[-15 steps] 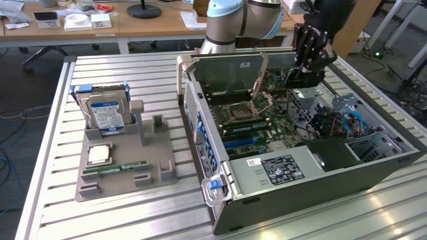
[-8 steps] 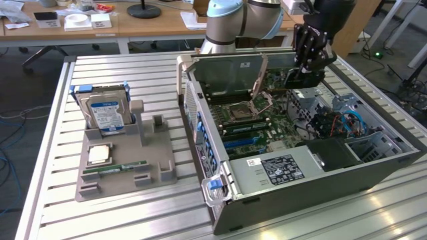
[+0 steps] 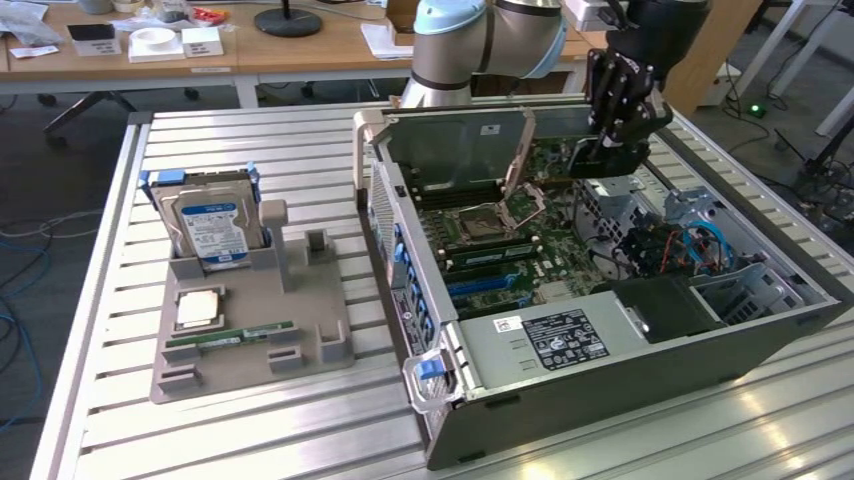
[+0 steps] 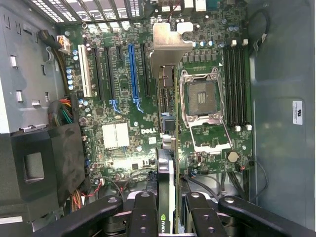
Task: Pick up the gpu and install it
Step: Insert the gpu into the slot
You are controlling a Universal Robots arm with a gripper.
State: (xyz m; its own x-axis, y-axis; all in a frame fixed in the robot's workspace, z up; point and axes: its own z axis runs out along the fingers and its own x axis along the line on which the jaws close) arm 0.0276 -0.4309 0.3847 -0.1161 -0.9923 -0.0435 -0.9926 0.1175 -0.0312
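The ribbed aluminium counter (image 3: 267, 430) lies bare along its nearest edge. On it, toward the exterior view's left, sits a grey moulded plastic tray (image 3: 254, 365). It holds a narrow green RAM stick (image 3: 230, 338) lying flat, a square silver CPU (image 3: 198, 308) behind it, and a boxy hard drive (image 3: 214, 228) standing upright in its slot. A strip of open counter separates the tray from the grey steel computer case (image 3: 747, 340), which lies on its side with the panel off. The case's thin walls form a rim round the cavity. At its near end is a flat box with a black label (image 3: 561, 335), and past that the green motherboard (image 3: 507, 240), crowded with long black and blue slots (image 4: 132, 69) and a square, metal-framed CPU socket (image 4: 202, 96). Farthest back, over the board, the black gripper (image 3: 607, 145) is closed partway on the gpu (image 4: 167, 173). It pinches the thin card edge-on, with its silver bracket (image 4: 170, 44) leading. The card hangs above the strip between the slots and the socket, not seated in any slot.
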